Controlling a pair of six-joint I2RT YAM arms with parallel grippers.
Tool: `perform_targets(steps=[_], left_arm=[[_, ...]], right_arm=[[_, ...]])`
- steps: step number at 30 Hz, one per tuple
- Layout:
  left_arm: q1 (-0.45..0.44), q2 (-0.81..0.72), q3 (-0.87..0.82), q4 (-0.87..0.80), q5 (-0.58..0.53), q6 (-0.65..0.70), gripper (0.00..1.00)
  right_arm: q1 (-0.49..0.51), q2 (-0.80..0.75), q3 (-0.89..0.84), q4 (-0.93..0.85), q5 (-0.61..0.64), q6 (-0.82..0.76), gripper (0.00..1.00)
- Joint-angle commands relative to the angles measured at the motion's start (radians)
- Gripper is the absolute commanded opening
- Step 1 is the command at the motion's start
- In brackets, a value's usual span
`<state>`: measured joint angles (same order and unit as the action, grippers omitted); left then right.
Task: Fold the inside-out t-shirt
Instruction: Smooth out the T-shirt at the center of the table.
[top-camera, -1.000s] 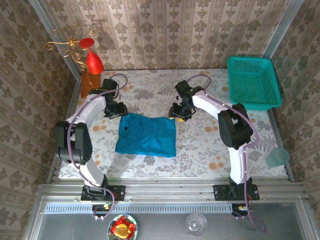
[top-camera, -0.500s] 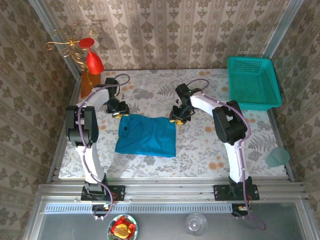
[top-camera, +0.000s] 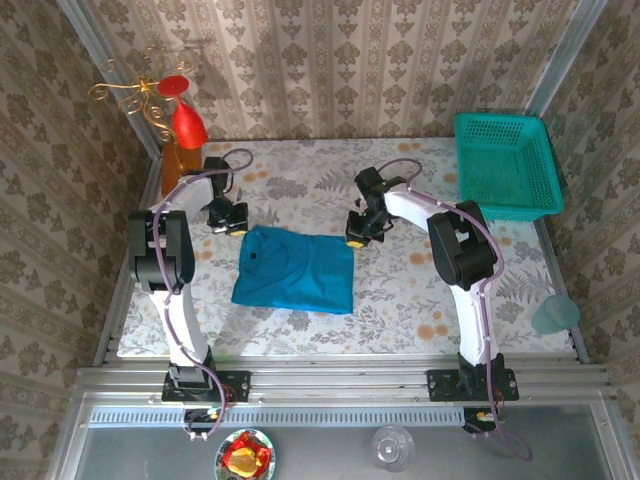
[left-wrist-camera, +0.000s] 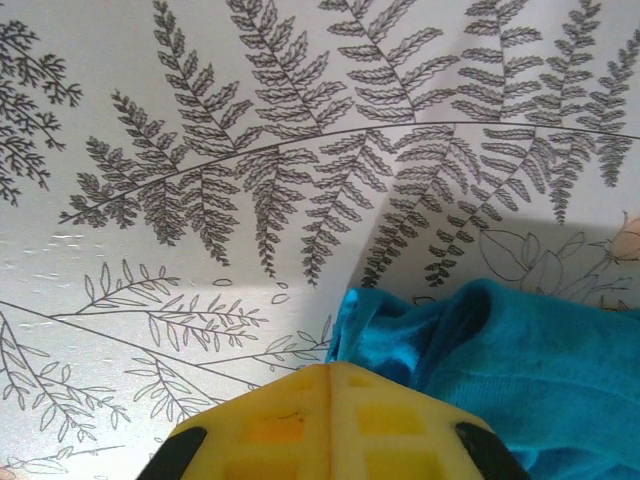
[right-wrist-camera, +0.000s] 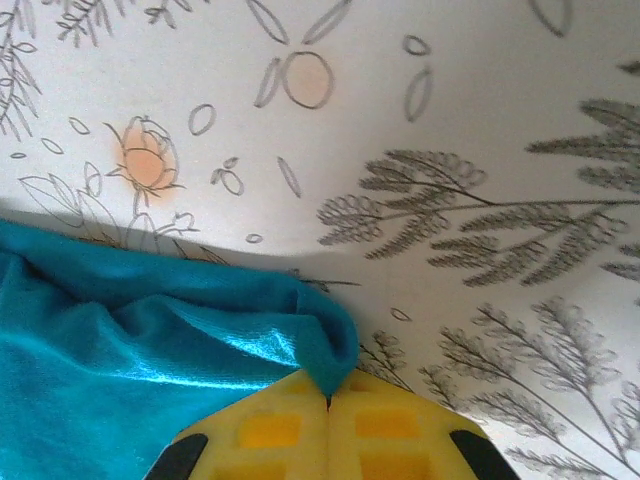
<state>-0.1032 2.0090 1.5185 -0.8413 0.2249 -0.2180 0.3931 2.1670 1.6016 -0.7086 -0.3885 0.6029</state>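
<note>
Lying flat as a rough teal-blue rectangle, the t-shirt (top-camera: 295, 272) sits on the flower-patterned desk (top-camera: 420, 290) a little left of the middle, between the two arms. The left gripper (top-camera: 229, 216) is at the shirt's far left corner and the right gripper (top-camera: 358, 234) is at its far right corner, both low over the desk. From the left wrist, the yellow jaws are pressed together with only a seam between them. A bunched fold of cloth runs up to that seam from the right, but the jaws are just above and beside the corner, not pinching it. From the right wrist, the jaws are likewise closed tight, and a rolled point of the shirt's edge comes straight down into the seam and is nipped there. The rest of the cloth spreads away to the left of that view, its edge lifted a little and casting a shadow on the desk. A green mesh basket (top-camera: 505, 165) stands at the far right corner of the desk, well apart from the shirt. An orange container (top-camera: 178, 168) with a red piece above it stands at the far left corner.
</note>
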Motion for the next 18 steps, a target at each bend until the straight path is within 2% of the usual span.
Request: perform_targets(steps=[1, 4, 8, 18], left_arm=[[0.009, -0.085, 0.005, 0.014, 0.062, -0.002, 0.18], [0.020, -0.062, 0.027, 0.018, 0.184, 0.019, 0.30], [0.034, -0.005, 0.039, 0.023, 0.315, 0.032, 0.38], [0.037, 0.075, 0.023, 0.045, 0.393, 0.029, 0.41]], right_arm=[[-0.010, -0.046, -0.023, -0.006, 0.020, -0.012, 0.00], [-0.009, -0.048, -0.026, -0.003, 0.017, -0.009, 0.00], [-0.010, -0.051, -0.023, -0.014, 0.020, -0.012, 0.00], [-0.010, -0.057, -0.010, -0.034, 0.030, -0.020, 0.00]])
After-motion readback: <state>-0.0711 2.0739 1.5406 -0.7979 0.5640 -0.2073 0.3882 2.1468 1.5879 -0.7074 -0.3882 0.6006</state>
